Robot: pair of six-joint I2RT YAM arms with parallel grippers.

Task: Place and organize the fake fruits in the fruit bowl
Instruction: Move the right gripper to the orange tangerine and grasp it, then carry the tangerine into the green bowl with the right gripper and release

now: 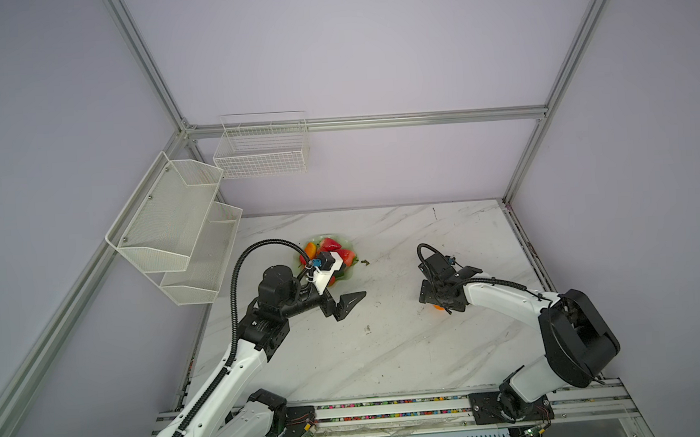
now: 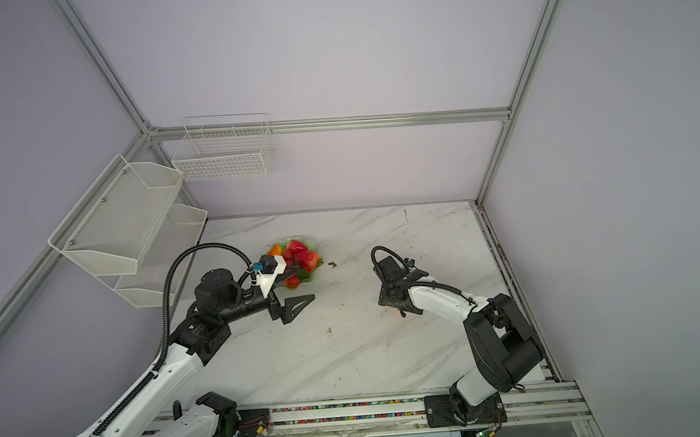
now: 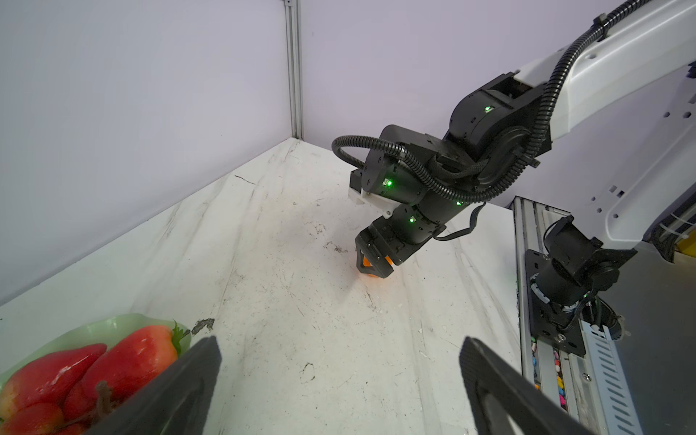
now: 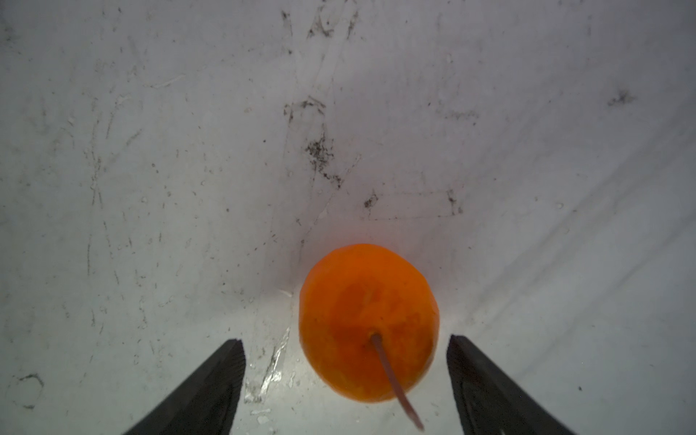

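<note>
The pale green fruit bowl (image 1: 346, 239) (image 2: 313, 241) (image 3: 90, 331) stands at the table's back left. It holds two red strawberries (image 1: 330, 243) (image 1: 345, 255) (image 3: 139, 361), a red-yellow mango (image 1: 310, 249) and red berries (image 1: 331, 279). My left wrist partly hides them in both top views. My left gripper (image 1: 347, 307) (image 3: 339, 346) hovers open and empty just in front of the bowl. On the right, the orange mandarin (image 4: 369, 320) (image 1: 438, 306) (image 3: 372, 275) lies on the table, its stem up. My right gripper (image 4: 346, 343) (image 1: 439, 303) points down around it, open, with a gap on each side.
Two white mesh shelves (image 1: 174, 226) hang on the left wall and a white wire basket (image 1: 261, 150) on the back wall. Dark scraps (image 1: 364, 262) (image 1: 367, 330) lie on the marble table (image 1: 390, 358). A metal rail (image 1: 393, 408) runs along the front edge.
</note>
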